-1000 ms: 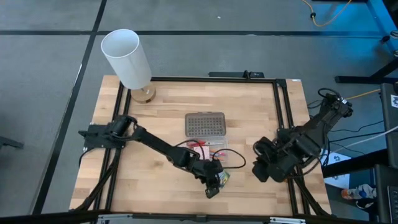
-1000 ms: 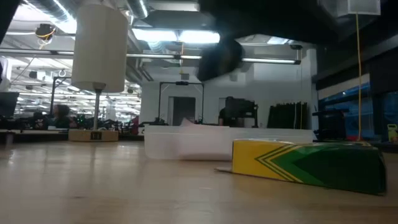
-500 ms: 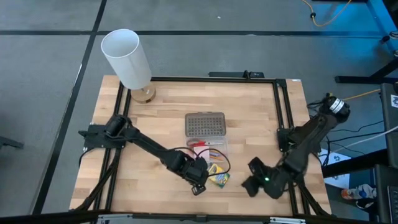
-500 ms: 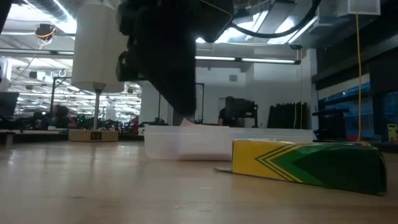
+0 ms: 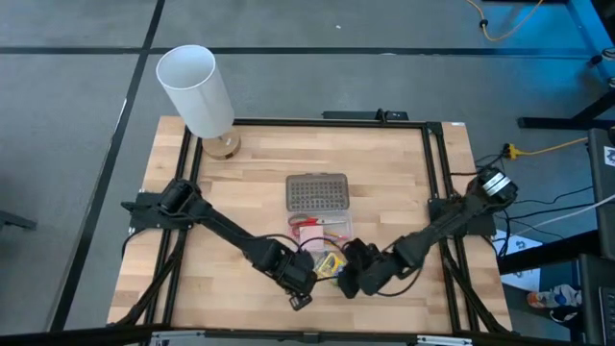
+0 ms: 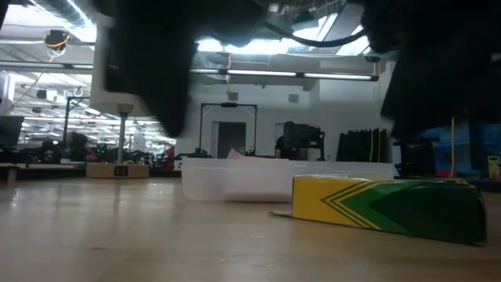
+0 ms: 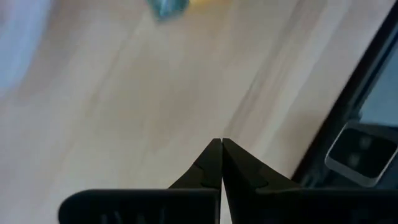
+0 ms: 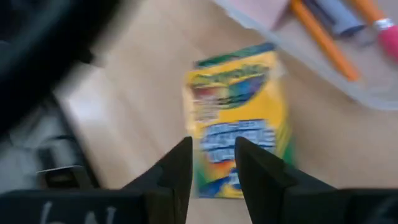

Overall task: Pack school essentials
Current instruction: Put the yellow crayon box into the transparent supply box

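Nearest the table's front edge, the left pincer [image 5: 300, 300] sits low over bare wood, just left of the crayon box [image 5: 330, 268]. Its own wrist view shows the two dark fingertips [image 7: 214, 163] pressed tip to tip, closed on nothing, with plain table [image 7: 124, 106] planks beyond them and a black frame rail along one side.

Just beside it, the right pincer [image 5: 350, 283] comes in from the right side of the table and hangs at the crayon box's right edge. In its wrist view the two fingers [image 8: 181, 163] stand partly apart with the yellow-green box [image 8: 239, 118] showing in the gap and beyond them; they do not clamp it, and whether they touch it I cannot tell. The box lies flat on the wood, its printed face up. From table height it [image 6: 389, 205] lies on its side, yellow and green chevrons facing the camera, with dark arm shapes overhead.

Just behind the box sits the clear case [image 5: 322, 231], open. Inside it lie orange pencils [image 8: 322, 38], a blue-grey pen [image 8: 336, 15] and a pink-red item [image 8: 387, 38] that is too blurred to name. The high view shows red in the case as well.

Touching the case's far side is its grey dotted lid [image 5: 317, 191], lying flat.

At the far left corner stands the tall white cylinder [image 5: 195, 89] on a small wooden base [image 5: 222, 147].
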Action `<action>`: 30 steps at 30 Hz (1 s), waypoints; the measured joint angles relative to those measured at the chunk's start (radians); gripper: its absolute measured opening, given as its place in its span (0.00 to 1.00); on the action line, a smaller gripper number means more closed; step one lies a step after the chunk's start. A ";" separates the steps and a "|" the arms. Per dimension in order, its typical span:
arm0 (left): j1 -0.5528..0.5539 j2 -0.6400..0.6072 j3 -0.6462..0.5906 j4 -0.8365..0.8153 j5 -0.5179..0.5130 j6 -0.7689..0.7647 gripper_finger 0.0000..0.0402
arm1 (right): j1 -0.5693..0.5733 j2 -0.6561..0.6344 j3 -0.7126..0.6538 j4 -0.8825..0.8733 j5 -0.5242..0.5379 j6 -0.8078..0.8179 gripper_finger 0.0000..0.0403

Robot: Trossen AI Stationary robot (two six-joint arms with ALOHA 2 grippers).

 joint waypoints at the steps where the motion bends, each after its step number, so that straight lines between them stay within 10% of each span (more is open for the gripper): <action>1: -0.005 -0.003 0.000 -0.022 0.012 -0.012 0.01 | -0.007 0.018 0.021 -0.043 -0.001 -0.008 0.30; 8: -0.084 -0.133 0.000 -0.188 0.008 -0.093 0.00 | -0.014 0.091 0.105 -0.100 0.001 -0.098 0.30; 22: -0.168 -0.374 0.000 -0.368 -0.427 -0.243 0.00 | -0.021 0.175 0.129 -0.120 0.047 -0.248 0.30; 30: -0.157 -0.373 0.000 -0.376 -0.434 -0.217 0.00 | -0.022 0.182 0.134 -0.165 -0.132 -0.584 0.30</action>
